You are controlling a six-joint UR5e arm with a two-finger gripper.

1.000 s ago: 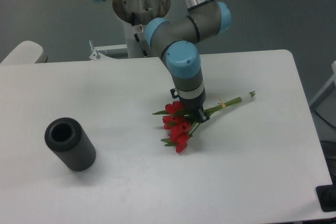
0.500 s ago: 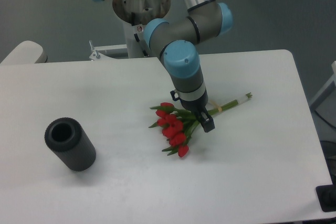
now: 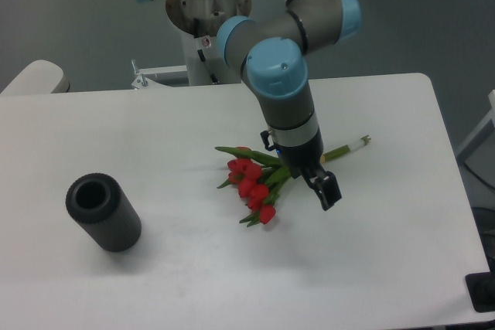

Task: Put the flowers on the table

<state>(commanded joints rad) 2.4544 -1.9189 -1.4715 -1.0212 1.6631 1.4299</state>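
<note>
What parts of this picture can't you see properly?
- Middle of the flowers' stems: covered by the arm in the camera view.
- Gripper: only one finger shows clearly, so open or shut is unclear.
- Inside of the dark cylinder: too dark.
- Table: its near and left sides are cut off by the picture's edges.

red flowers (image 3: 252, 179), white table (image 3: 402, 237), dark grey cylinder (image 3: 103, 212)

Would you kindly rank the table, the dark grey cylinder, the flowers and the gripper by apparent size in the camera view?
1. Table, by far the largest.
2. Flowers, spread widest, stems included.
3. Dark grey cylinder, shorter but bulkier.
4. Gripper, smallest, though raised nearer the camera.
</note>
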